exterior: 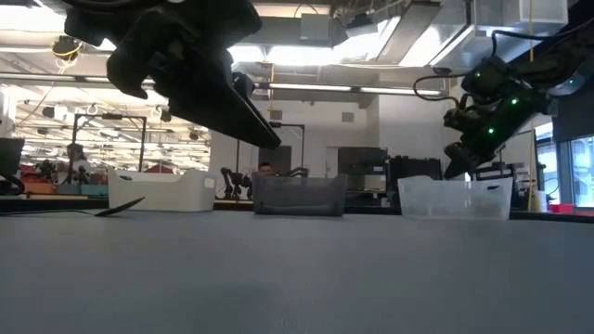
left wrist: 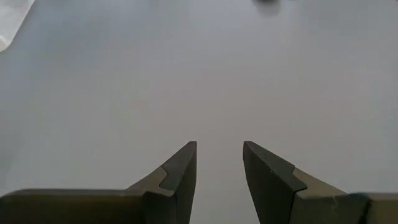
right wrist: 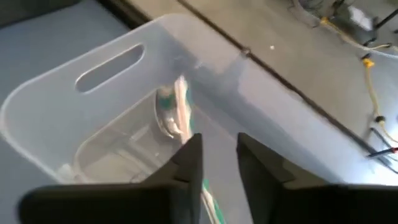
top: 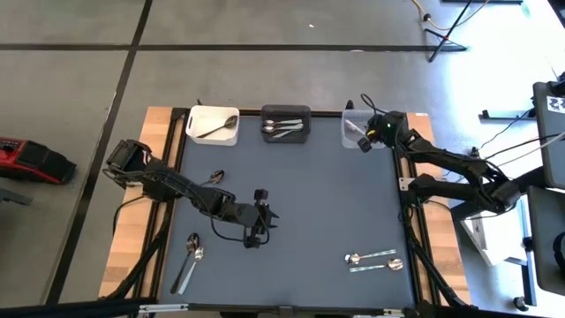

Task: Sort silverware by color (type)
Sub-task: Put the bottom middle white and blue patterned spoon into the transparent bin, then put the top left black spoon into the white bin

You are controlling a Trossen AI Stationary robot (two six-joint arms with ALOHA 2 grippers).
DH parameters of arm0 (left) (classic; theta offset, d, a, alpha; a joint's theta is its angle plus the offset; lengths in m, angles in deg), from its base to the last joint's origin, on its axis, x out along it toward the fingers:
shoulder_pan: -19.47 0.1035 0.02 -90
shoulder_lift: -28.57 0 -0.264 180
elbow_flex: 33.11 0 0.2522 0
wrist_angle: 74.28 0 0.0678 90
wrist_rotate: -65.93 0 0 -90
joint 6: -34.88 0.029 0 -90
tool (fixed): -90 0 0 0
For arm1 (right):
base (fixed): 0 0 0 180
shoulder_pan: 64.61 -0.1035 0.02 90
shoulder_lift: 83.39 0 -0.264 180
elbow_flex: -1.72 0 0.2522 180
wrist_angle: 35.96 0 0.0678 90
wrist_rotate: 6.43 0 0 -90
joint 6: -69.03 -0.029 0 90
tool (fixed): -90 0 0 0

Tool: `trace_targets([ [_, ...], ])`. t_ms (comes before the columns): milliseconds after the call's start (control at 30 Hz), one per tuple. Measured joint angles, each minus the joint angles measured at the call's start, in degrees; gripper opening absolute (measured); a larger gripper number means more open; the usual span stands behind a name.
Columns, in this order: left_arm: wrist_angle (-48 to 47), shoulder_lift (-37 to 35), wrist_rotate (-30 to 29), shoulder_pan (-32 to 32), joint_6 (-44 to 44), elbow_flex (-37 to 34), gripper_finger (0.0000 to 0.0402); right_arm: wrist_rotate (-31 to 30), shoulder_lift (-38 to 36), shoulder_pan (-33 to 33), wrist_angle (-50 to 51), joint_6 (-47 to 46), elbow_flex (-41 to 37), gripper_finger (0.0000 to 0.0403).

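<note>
Open lab bay behind, dark tabletop (top: 300,221) with three bins along its far edge. Right end effector (right wrist: 214,149) hangs over the clear bin (right wrist: 93,106), fingers parted a little, a teal-marked spoon (right wrist: 177,115) just ahead of the tips and seemingly running between them; can't tell if it's gripped or free. Risk: if it isn't fully let go, a retract could drag it back out or clip the bin wall. Left end effector (left wrist: 219,163) is open and empty over bare mat, mid-tabletop. Nearest loose spoons (top: 191,256) lie off to its side, others (top: 375,261) well apart. Risk: paired spoons lie touching, so one pinch may grab two or skid one.
</note>
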Motion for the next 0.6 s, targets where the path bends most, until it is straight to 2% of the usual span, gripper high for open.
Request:
trace_targets([
  [133, -0.49, -0.33, -0.88, -0.02, -0.53, 0.02, 0.0126, 2.27, -2.55, 0.00, 0.55, -2.05, 0.35, 0.0152],
  [233, -4.52, -2.47, -4.00, -0.02, -2.61, 0.98, 0.0126, 11.54, -5.20, -0.81, -0.43, -6.13, 0.78, 0.0172],
  [367, -12.38, -7.27, -9.44, -0.17, -8.35, 1.34, 0.0126, 21.29, -7.16, -7.28, -4.94, -10.34, 0.76, 0.0178],
  [467, -20.53, -10.98, -14.97, -0.22, -14.49, 1.34, 0.0126, 22.32, -7.01, -15.48, -8.84, -11.94, 0.73, 0.0178],
  [600, -34.49, -14.17, -21.38, 1.03, -24.84, 1.11, 0.0126, 16.88, -5.73, -26.99, -14.39, -11.59, 0.73, 0.0179],
])
